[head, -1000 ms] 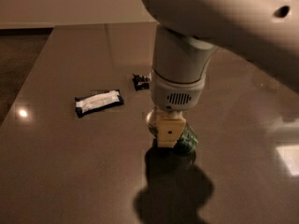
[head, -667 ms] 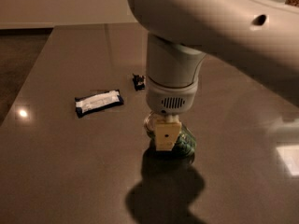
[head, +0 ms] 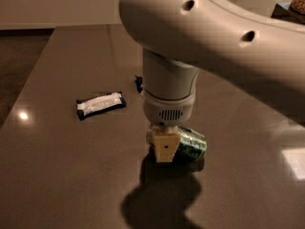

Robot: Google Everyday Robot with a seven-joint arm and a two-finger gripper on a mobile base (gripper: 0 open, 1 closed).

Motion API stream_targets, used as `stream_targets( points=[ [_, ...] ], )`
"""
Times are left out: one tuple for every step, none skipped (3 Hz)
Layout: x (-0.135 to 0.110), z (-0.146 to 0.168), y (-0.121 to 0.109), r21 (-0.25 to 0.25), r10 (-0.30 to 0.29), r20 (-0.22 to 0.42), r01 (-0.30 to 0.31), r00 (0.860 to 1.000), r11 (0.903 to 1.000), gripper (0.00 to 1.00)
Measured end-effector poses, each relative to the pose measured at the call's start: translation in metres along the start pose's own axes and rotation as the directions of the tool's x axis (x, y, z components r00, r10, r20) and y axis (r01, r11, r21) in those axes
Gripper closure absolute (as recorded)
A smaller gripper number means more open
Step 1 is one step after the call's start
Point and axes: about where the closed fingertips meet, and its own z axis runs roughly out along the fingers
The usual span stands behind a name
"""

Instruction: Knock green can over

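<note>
The green can (head: 190,145) lies on its side on the dark brown table (head: 57,175), its patterned body pointing right and its silver end toward the left. My gripper (head: 165,148) hangs straight down from the big white arm and sits right at the can's left end, its cream finger (head: 165,146) covering part of the can. The gripper is low, close to the table surface.
A flat snack-bar wrapper (head: 100,104), dark with a white face, lies to the left of the gripper. A small dark object (head: 138,83) peeks out behind the arm. The table's far edge meets a pale wall at the back.
The arm has swung left and forward, filling more of the view. The can now shows more of its side, lying flat to the right of the gripper.
</note>
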Motion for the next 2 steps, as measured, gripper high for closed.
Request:
stream_targets(
  points=[
    [-0.0012,0.0058,0.0048,0.000,0.003,0.007,-0.003,1.000,1.0000,0.00],
    [-0.0012,0.0058,0.0047,0.000,0.003,0.007,-0.003,1.000,1.0000,0.00]
  ],
)
